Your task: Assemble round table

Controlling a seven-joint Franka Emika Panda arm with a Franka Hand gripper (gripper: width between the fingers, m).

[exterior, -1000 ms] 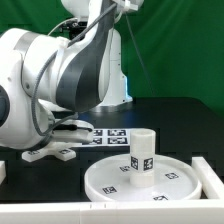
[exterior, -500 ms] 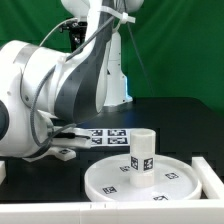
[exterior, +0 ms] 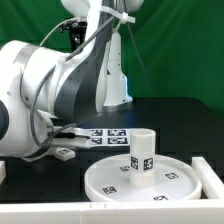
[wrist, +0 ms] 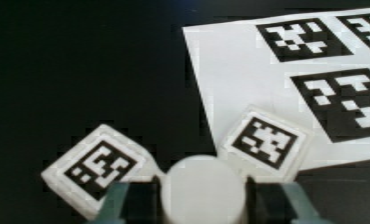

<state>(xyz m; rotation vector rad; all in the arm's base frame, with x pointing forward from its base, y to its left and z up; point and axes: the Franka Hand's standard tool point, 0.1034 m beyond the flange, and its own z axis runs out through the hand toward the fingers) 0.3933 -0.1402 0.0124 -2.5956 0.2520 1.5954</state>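
- White round rimmed plastic disc (exterior: 105, 180) carries short thick white cylinder (exterior: 143, 152), upright, at centre.
- Small white cross-shaped piece (wrist: 200, 178) lies at the marker board (wrist: 235, 60) edge.
- Gripper (wrist: 203, 202) jaws flank it; clamping cannot be told.

Bright even light, whites slightly blown out, table (exterior: 180, 120) near black, wrist view softly blurred

On the counter (exterior: 185, 125), the round disc (exterior: 105, 182) lies at the front, toward the exterior view's right, with the short cylinder (exterior: 142, 152) standing upright on its middle. Behind the disc lies the marker board (exterior: 108, 135). The cross-shaped piece (exterior: 62, 153) lies at the board's corner on the exterior view's left, under the arm (exterior: 60, 90), with the end effector (wrist: 203, 195) straddling its middle.
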